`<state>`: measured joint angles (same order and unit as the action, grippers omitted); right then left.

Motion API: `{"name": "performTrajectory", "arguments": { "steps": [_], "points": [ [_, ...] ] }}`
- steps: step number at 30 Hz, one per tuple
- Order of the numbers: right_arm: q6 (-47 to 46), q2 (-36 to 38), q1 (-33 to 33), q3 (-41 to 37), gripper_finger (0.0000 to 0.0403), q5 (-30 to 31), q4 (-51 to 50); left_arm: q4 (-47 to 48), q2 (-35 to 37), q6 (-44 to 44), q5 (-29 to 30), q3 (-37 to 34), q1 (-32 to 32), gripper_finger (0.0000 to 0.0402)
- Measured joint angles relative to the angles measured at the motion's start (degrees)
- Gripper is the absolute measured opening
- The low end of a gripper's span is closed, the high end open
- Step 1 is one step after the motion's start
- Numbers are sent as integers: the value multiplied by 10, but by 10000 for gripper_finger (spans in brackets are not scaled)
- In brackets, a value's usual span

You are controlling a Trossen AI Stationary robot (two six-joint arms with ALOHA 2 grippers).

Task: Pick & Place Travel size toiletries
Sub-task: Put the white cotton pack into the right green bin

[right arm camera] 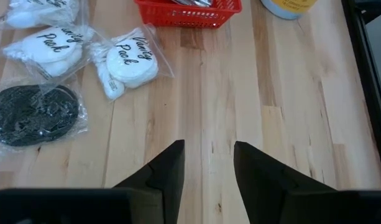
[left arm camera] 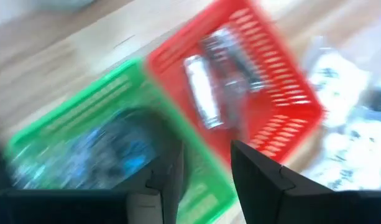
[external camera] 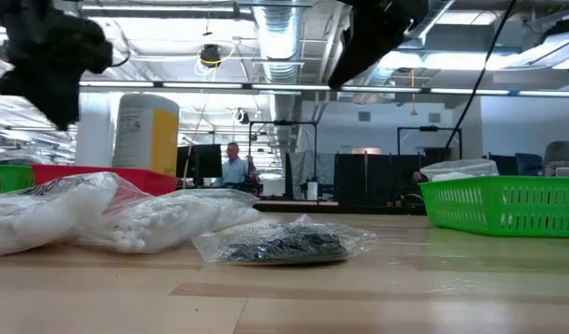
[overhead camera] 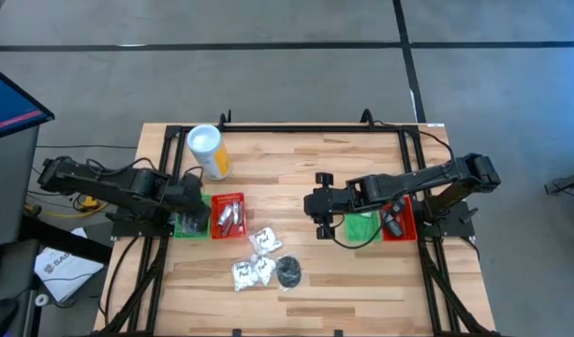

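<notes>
Black disc pack (external camera: 282, 243): nearest the table-level camera, a clear bag with a dark round pad in it, lying flat on the wood; also seen from above (overhead camera: 288, 272) and past the right fingers (right arm camera: 32, 116)
White sachets (external camera: 89, 215): clear packs of white pads with dark script, bunched just beside the black pack; from above, three of them (overhead camera: 258, 257) sit in a loose cluster touching or nearly touching each other
Nearest lettered sachet (right arm camera: 130, 61): lies apart from the black pack, close to the red tray's edge
Red tray, left side (overhead camera: 228, 214): holds small silvery tubes (left arm camera: 199, 93); stands against a green tray (left arm camera: 84, 118)
Green tray, left side: something dark and bluish inside, too smeared to tell
Left gripper (left arm camera: 206, 171): hangs above the seam between the green and red trays, fingers spread with a gap between them, nothing pinched; arm reaches in from the table's left edge
Right gripper (right arm camera: 209, 162): over bare wood near the table's middle, pointing toward the sachets; fingers apart, holding nothing
Right-side trays: a green tray (overhead camera: 361, 227) and a red one (overhead camera: 399, 217) side by side under the right arm; a dark item in the red one, cannot tell what
Yellow cylinder (overhead camera: 207, 150): white top, stands near the table's far left corner, behind the left trays
Room beyond: a person (external camera: 234, 167) standing far back among the desks
</notes>
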<state>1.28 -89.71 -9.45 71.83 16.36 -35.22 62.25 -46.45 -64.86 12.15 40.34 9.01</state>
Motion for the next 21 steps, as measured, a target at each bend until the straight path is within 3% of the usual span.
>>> {"name": "performTrajectory", "arguments": {
  "steps": [10, 21],
  "points": [
    [-2, -15, -6, 0, 129, 0, 0, -194, -54, 148, -2, 0, 64, 126],
    [-3, -15, -5, 0, 129, 0, 12, -362, -196, 186, -28, 0, 161, 126]
  ]
}}
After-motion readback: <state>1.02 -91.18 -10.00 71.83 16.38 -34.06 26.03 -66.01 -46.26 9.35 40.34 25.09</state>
